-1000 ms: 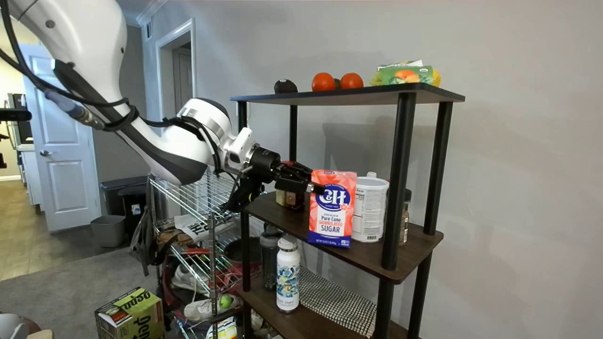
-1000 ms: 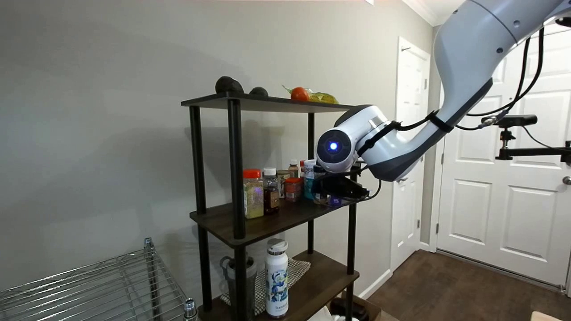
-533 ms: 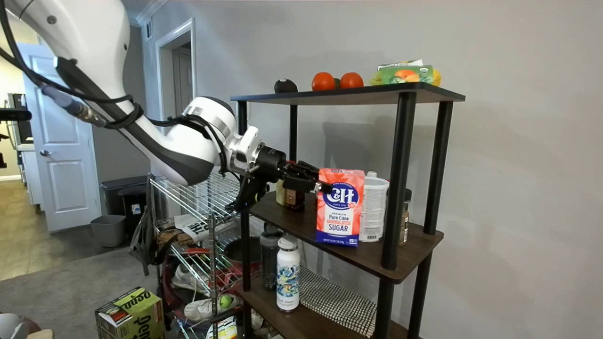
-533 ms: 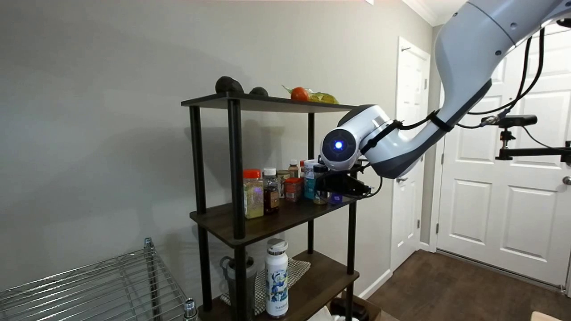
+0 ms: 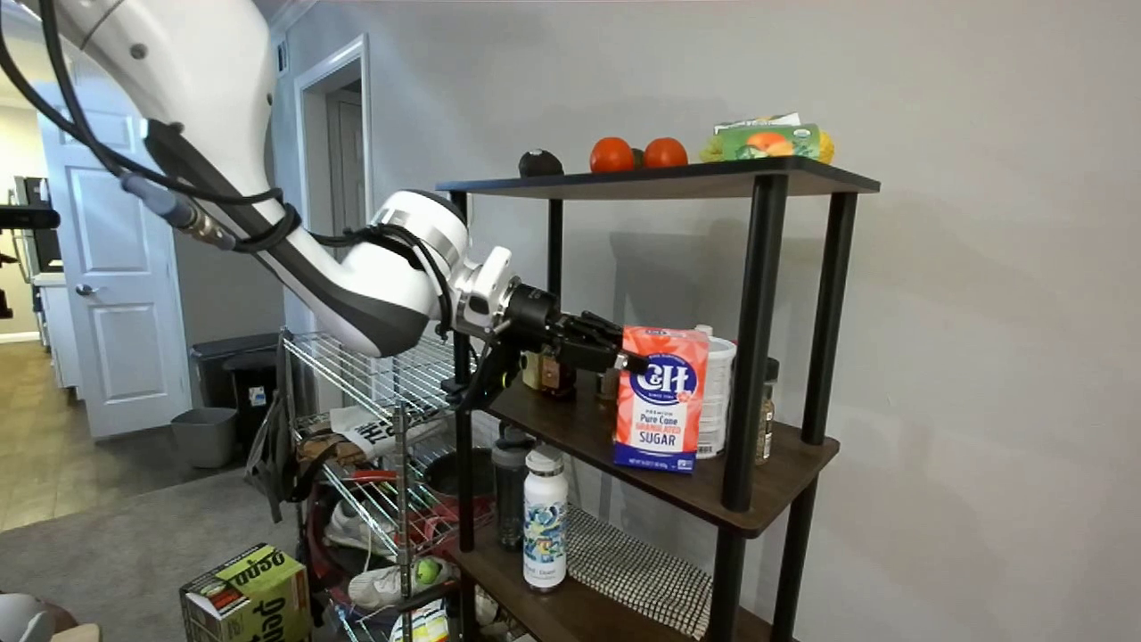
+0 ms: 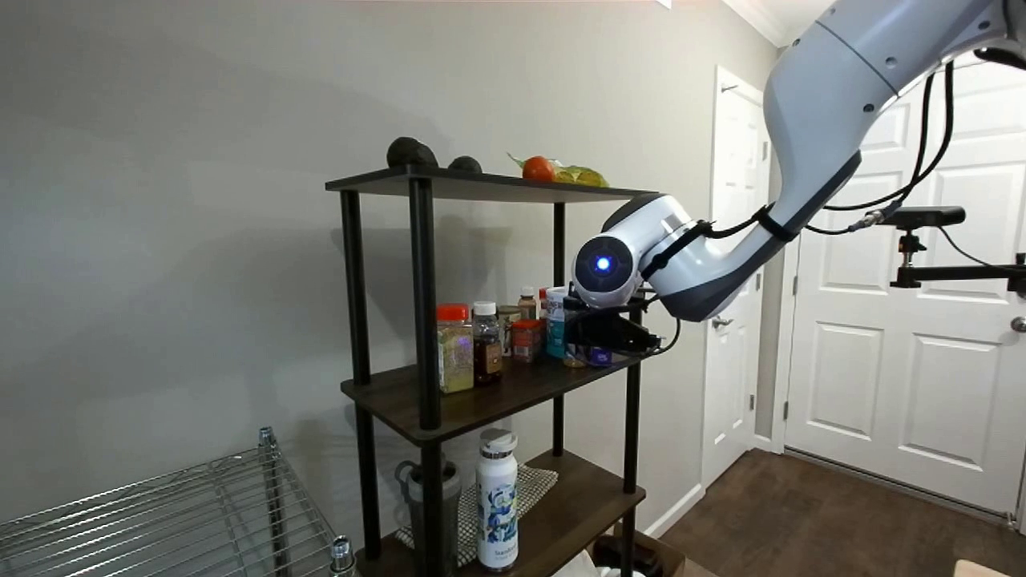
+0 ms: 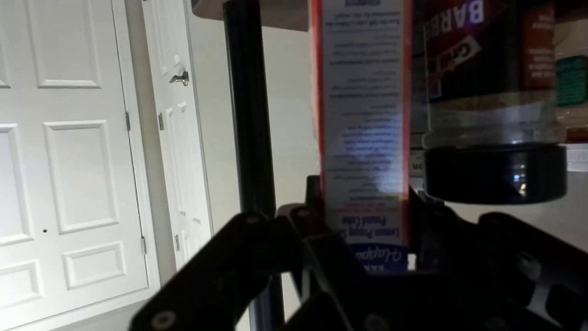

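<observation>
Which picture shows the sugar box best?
An exterior view shows the sugar box best: you see nearly all its lettered front. The wrist view shows one narrow side; in an exterior view just a bluish bit peeks out.

An exterior view shows two tomatoes (image 5: 611, 155), one sugar carton (image 5: 660, 415), one white canister (image 5: 717, 392), one patterned white bottle (image 5: 545, 526), one gray wastebasket (image 5: 204, 439), three dark shelf boards (image 5: 566, 421) and four black upper posts (image 5: 756, 312).

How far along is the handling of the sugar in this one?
Done: the gripper has a grip on the sugar box. In hand: it holds the box roughly upright at the edge of the middle shelf; whether the base touches is unclear. Left, probably: release, since the jaws are closed on the box.
</observation>
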